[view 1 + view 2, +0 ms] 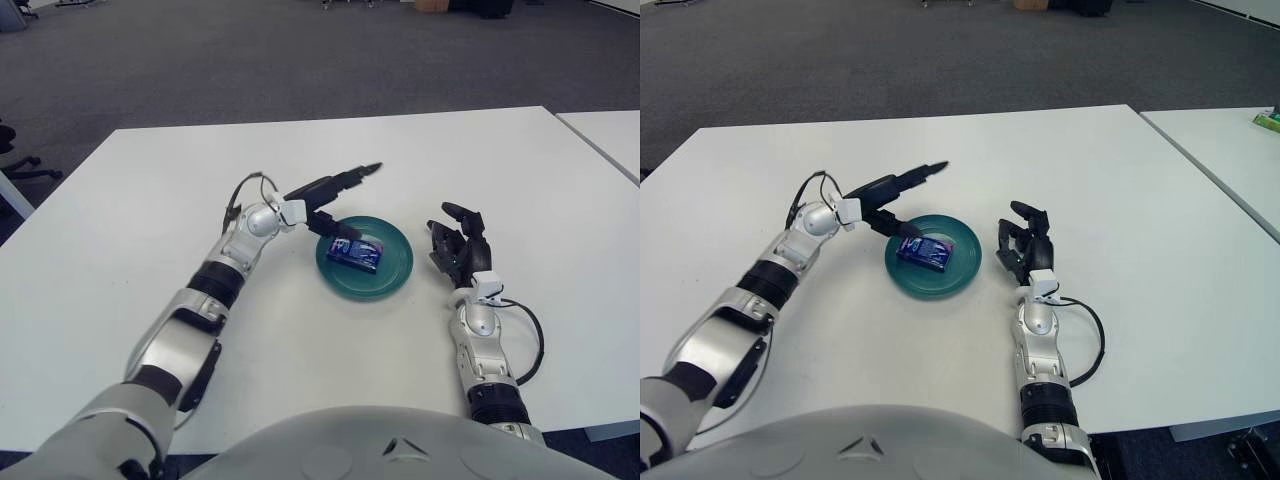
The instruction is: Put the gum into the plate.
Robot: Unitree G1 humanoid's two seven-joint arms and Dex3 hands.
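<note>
Gum point(355, 251) is lying in the plate point(392, 278); left hand point(330, 193), released, is hovering beside it; right hand point(458, 245) is idling, fingers relaxed

The gum point(355, 251) lies in the plate point(392, 276), which sits on the table point(150, 200). The left hand point(325, 194) is above the plate's left rim, to the left of and behind the gum, fingers extended and apart from it. The right hand point(458, 243) is just right of the plate, fingers loosely curled.

Plate point(396, 275) glossy teal plastic; gum point(355, 251) shiny wrapper; table point(150, 200) matt.
</note>
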